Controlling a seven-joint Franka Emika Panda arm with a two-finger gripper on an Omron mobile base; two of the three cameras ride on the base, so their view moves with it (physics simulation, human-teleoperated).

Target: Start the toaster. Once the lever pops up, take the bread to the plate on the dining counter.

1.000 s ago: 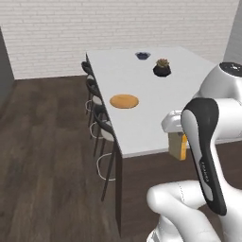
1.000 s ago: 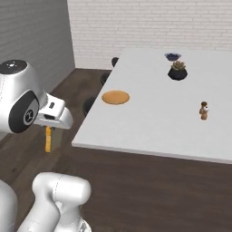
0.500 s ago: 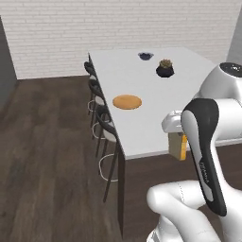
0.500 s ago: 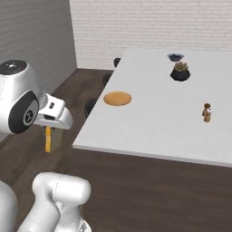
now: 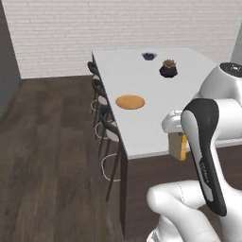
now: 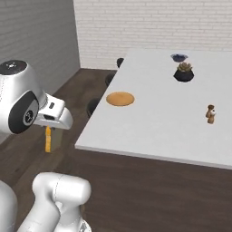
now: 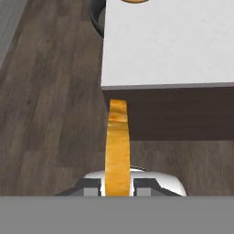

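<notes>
My claw clamping bread edge-on, hanging over floor just short of desk corner. Toasting stage judged done; carrying in progress. Plate lying bare further along desk near its edge. Remaining: reaching over, setting bread down.
</notes>
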